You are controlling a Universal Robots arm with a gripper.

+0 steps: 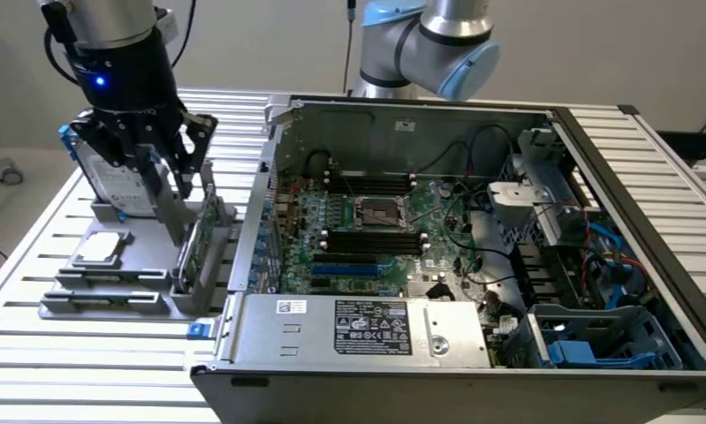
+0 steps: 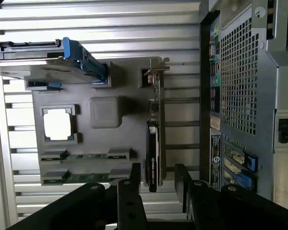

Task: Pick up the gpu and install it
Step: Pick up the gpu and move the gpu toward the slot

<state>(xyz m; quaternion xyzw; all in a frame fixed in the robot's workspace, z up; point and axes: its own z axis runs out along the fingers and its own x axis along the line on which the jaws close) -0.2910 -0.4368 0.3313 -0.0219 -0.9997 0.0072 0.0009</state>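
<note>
The gpu (image 1: 203, 240) stands on edge in a slot of the grey holder (image 1: 111, 303). From the wrist it appears edge-on: the gpu (image 2: 154, 139) shows a thin green board, a black shroud and a silver bracket at its far end. My gripper (image 1: 176, 205) hangs just above its near end. The gripper (image 2: 156, 184) is open, with one black finger (image 2: 132, 191) on each side of the card's end and small gaps between them and the card.
The holder (image 2: 105, 112) also carries a blue-framed hard drive (image 2: 48, 60), a square silver chip (image 2: 57, 124) and two memory sticks (image 2: 86, 156). The open computer case (image 1: 447, 221) lies close by on the exterior view's right; its perforated back panel (image 2: 249, 96) is near the card.
</note>
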